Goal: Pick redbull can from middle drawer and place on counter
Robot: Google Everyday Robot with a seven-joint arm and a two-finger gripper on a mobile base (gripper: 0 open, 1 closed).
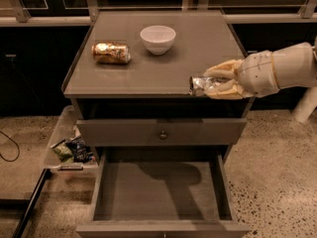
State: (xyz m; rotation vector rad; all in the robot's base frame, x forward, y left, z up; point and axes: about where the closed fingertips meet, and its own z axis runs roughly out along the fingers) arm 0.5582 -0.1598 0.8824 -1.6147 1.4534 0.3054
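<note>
The redbull can point(199, 86) lies on its side between the jaws of the gripper point(212, 84), which are closed on it: 1 tan finger runs above the can and 1 below, and the can's end pokes out to the left. It is held at the front right edge of the desk point(148, 78), at about the level of the rim; whether it touches the top I cannot tell. The arm point(282, 68) reaches in from the right, nearly level, with the wrist pointing left. Farther back on the desk a gold can point(111, 53) lies on its side, with a white bowl point(157, 38) near it to the right. Below, the middle drawer point(158, 195) stands pulled out, under a closed drawer front point(124, 132).
</note>
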